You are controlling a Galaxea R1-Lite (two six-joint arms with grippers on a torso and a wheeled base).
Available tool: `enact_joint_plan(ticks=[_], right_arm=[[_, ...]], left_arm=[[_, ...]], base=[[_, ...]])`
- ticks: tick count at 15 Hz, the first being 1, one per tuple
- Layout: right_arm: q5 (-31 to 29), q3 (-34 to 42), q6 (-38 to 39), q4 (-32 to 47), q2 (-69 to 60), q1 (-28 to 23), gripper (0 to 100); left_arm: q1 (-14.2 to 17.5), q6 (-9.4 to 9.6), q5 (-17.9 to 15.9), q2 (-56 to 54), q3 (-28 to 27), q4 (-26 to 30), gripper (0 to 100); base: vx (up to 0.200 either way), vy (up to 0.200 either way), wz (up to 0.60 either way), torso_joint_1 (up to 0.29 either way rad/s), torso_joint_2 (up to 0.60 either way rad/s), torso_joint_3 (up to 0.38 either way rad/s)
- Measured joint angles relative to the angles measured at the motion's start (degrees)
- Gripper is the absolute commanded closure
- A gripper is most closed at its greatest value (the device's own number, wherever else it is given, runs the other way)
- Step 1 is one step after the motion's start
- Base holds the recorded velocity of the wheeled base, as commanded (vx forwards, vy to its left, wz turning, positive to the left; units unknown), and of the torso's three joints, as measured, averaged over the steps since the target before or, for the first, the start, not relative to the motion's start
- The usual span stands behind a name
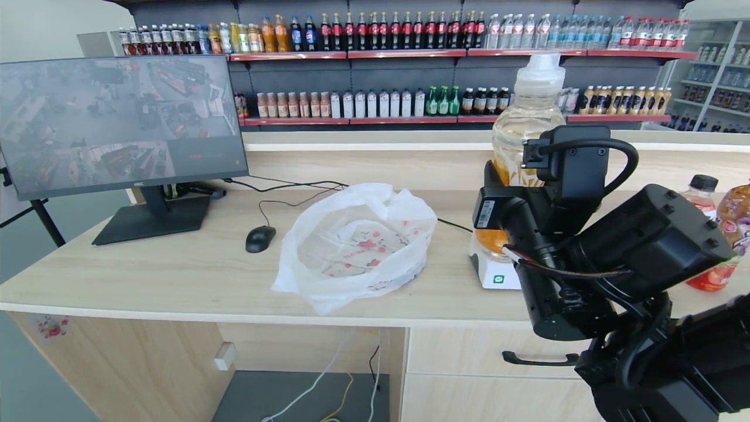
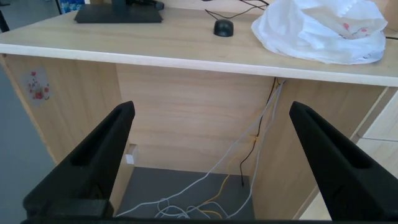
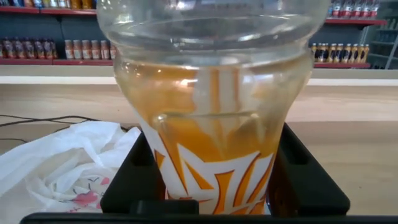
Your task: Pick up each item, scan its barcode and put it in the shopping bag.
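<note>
Where the right arm fills the lower right of the head view, the right claw (image 1: 508,196) is closed on a clear plastic bottle (image 1: 527,117) with a white cap, pale liquid and an orange-and-white label.

- Bottle: upright, right of centre. Its labelled lower body sits between the two black fingers (image 3: 127,177), which press its sides. Shoulder, neck and cap stand above the claw. Its orange base is just over a white box-shaped scanner unit (image 1: 495,272); contact cannot be told.
- White plastic shopping bag (image 1: 357,246) with red flower print: centre of frame, mouth open upward, on the pale wooden counter (image 1: 176,269), just left of the scanner unit.
- Left claw (image 2: 211,137): spread wide, holding nothing, below counter level, facing the counter's open underside and hanging cables (image 2: 249,162).
- Two further bottles at the right edge: a black-capped one (image 1: 700,196) and a red-labelled one (image 1: 726,246).
- Dark flat monitor (image 1: 117,123): upper left.
- Black mouse (image 1: 260,238): between monitor and bag.
- Shelves of drink bottles (image 1: 410,53): along the top.
</note>
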Motion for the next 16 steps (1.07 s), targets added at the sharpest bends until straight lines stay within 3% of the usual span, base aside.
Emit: enact_joint_plan(ticks=[2, 9, 16], right_arm=[[0.39, -0.66, 0.1, -0.06, 0.16, -0.11, 100], [3.34, -15.98, 5.25, 0.27, 9.92, 1.02, 100], [5.29, -33.95, 16.84, 12.45, 21.33, 2.27, 100]], left_arm=[[0.0, 0.0, 0.0, 0.0, 0.0, -0.02, 0], [0.0, 0.0, -0.01, 0.0, 0.0, 0.0, 0], [0.0, 0.0, -0.01, 0.0, 0.0, 0.0, 0]], base=[[0.0, 0.2, 0.0, 0.005, 0.0, 0.0], [0.0, 0.0, 0.0, 0.0, 0.0, 0.0], [0.0, 0.0, 0.0, 0.0, 0.0, 0.0]])
